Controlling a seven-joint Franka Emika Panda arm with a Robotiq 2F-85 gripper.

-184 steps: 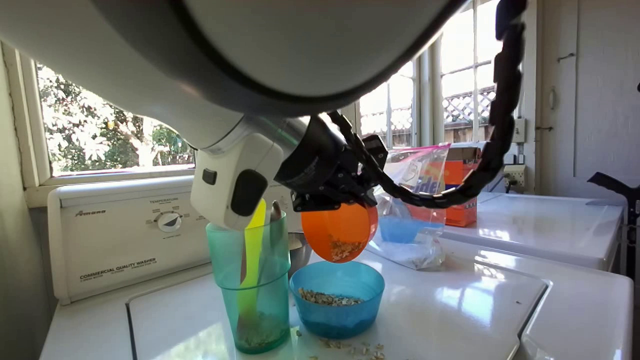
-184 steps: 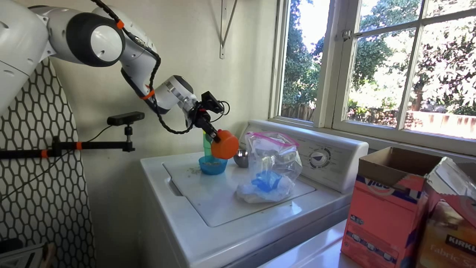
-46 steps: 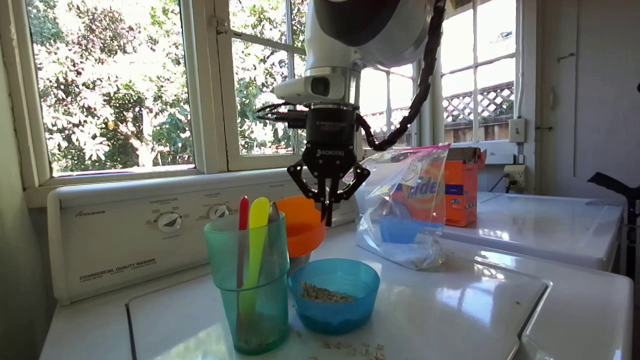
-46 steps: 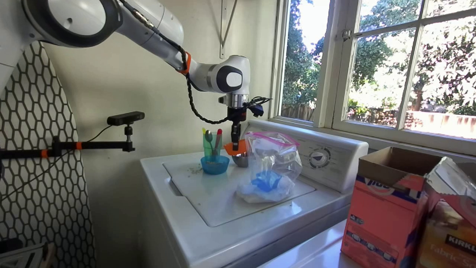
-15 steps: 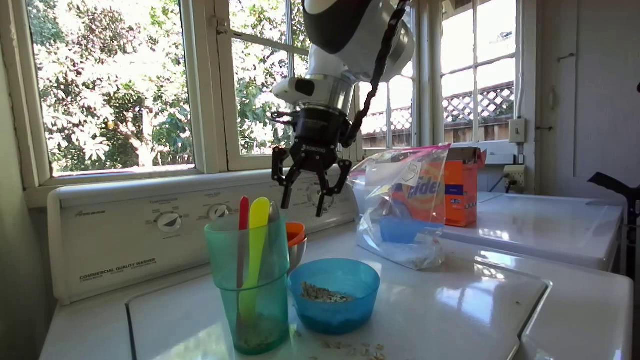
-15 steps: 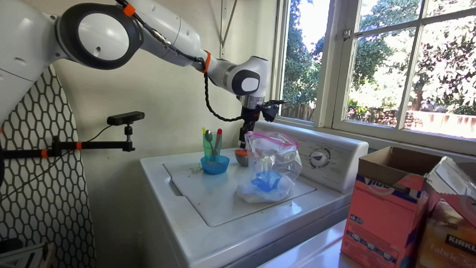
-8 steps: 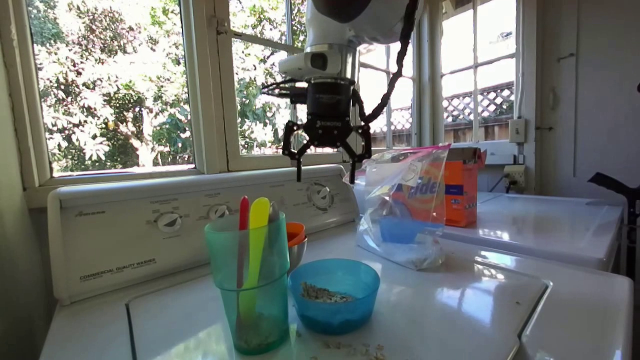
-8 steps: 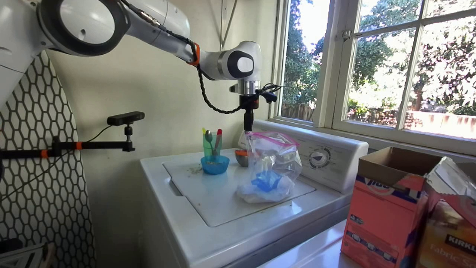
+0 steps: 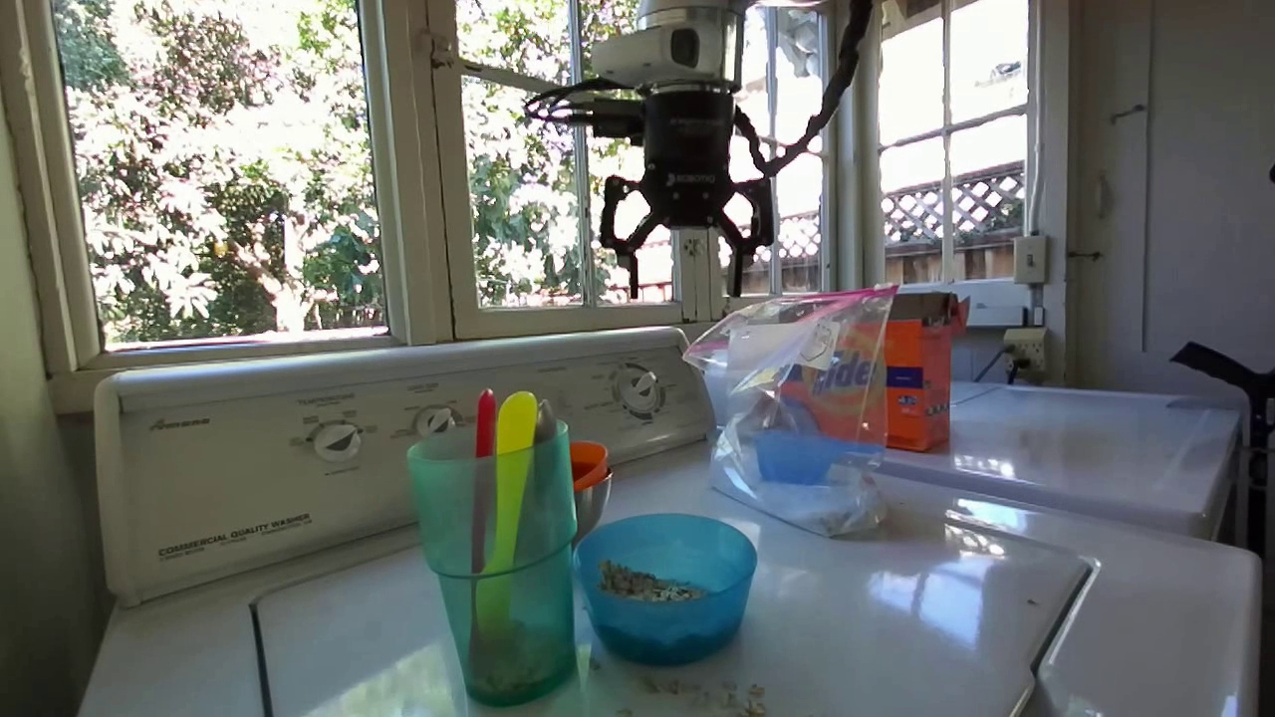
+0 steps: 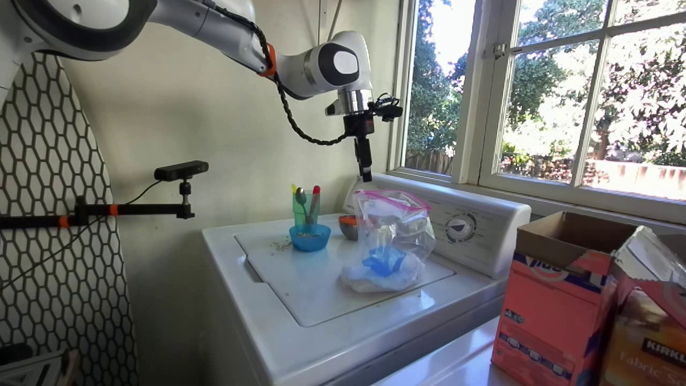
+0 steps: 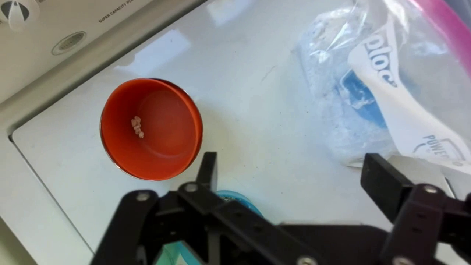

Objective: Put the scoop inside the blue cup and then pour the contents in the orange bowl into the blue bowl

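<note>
Crumbs [image 9: 727,694], apparently, dot washer [image 9: 847,617] by window [image 9: 219,179].

White arm [image 10: 209,32], dark joint rings [image 10: 326,64], orange band [image 10: 271,60], knobbly black cable [image 10: 321,142], black jaws, silvery screws [image 11: 191,187].

"Where's the red scoop [image 9: 485,424]?"
"Leaning in the tall blue cup [image 9: 448,528], top poking out. The cup stands lower than the tool [image 9: 685,291]."
"And the low blue bowl [image 9: 669,635]?"
"Below the tool, with flakes [image 9: 647,583] in it. The orange bowl [image 11: 169,132] sits below the tool, off to one side, a few pale bits [image 11: 137,127] inside."
</note>
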